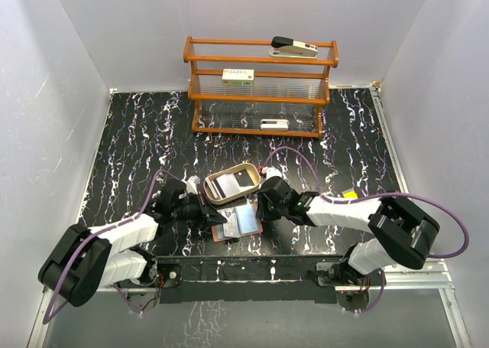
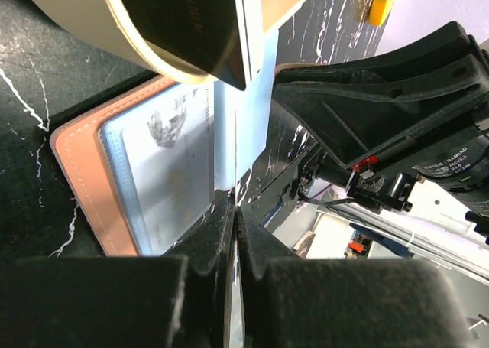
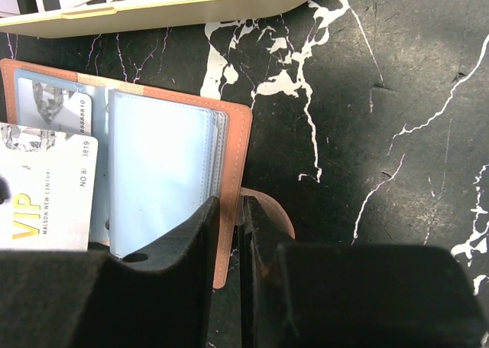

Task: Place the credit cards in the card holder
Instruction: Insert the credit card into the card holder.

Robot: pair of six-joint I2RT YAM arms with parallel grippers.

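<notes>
The card holder (image 1: 238,222) lies open between my two grippers, brown leather with bluish pockets (image 3: 160,172). My left gripper (image 2: 234,203) (image 1: 216,215) is shut on a white VIP card, held over the holder's left half. My right gripper (image 3: 231,204) (image 1: 261,209) is shut on the holder's right leather edge (image 3: 238,145), beside its rounded tab (image 3: 279,214). One silvery credit card (image 2: 168,164) sits in a pocket. More cards (image 1: 229,183) rest in the tan tray.
The tan oval tray (image 1: 210,189) (image 3: 153,11) stands just behind the holder, its rim close above both grippers. A wooden shelf rack (image 1: 260,88) with white boxes and a stapler stands at the back. White walls enclose the black marbled table (image 1: 137,149).
</notes>
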